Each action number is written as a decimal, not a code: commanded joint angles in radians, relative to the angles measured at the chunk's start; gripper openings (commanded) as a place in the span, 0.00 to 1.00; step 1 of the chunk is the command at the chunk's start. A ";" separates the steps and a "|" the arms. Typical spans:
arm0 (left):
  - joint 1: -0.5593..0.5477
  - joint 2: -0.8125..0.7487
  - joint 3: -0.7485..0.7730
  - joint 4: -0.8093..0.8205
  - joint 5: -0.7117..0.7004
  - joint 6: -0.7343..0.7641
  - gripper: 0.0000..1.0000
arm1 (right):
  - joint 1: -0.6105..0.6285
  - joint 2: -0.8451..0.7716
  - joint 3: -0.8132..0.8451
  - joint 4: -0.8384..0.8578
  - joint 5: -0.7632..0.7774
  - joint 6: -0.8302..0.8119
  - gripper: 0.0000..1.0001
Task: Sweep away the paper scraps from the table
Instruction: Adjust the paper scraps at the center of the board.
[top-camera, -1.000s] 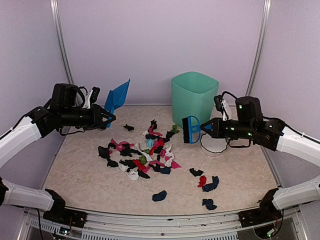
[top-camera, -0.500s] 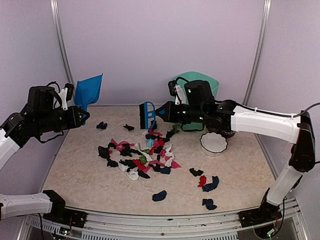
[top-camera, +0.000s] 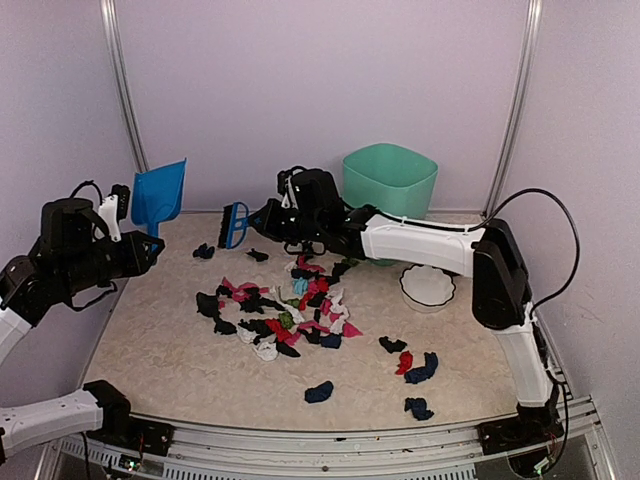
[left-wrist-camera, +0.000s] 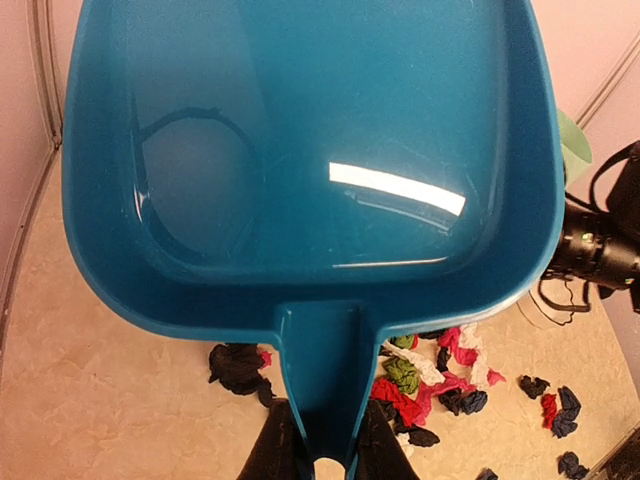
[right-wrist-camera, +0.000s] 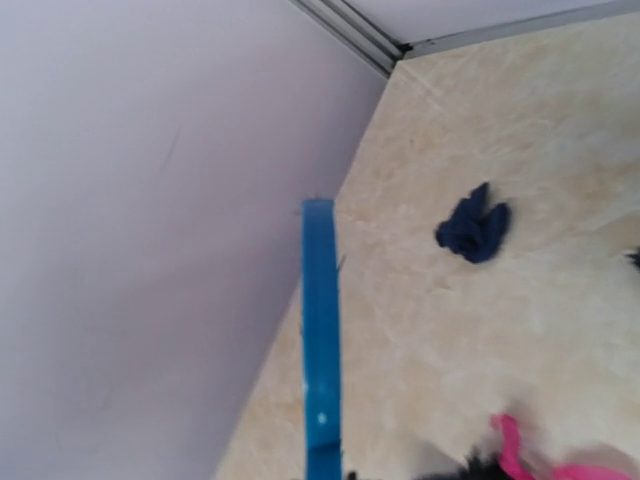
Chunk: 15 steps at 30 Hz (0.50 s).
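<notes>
So the left gripper (left-wrist-camera: 325, 455) is clamped tight on the handle of the blue dustpan (top-camera: 158, 195), fingers pinched in on both sides. It's holding it up in the air off the left edge of the table (top-camera: 150, 340), scoop end up.

The right arm is stretched way across to the back left. The right gripper (top-camera: 262, 218) has its jaws closed on a blue brush (top-camera: 234, 224), held above the surface near a couple of dark stray bits.

The paper scraps (top-camera: 285, 310) are all on the table. Most are one messy pile in the middle, with a few loners toward the front right. There's a green bin (top-camera: 390, 180) at the back and a white bowl (top-camera: 427, 285) just in front of it.
</notes>
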 joint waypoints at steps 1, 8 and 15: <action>0.007 -0.067 -0.049 0.099 -0.029 0.018 0.00 | 0.009 0.142 0.140 0.099 -0.011 0.155 0.00; 0.005 -0.127 -0.114 0.143 -0.078 0.046 0.00 | 0.008 0.403 0.387 0.271 0.016 0.307 0.00; 0.004 -0.095 -0.063 0.127 -0.149 0.028 0.00 | -0.004 0.545 0.473 0.407 0.065 0.377 0.00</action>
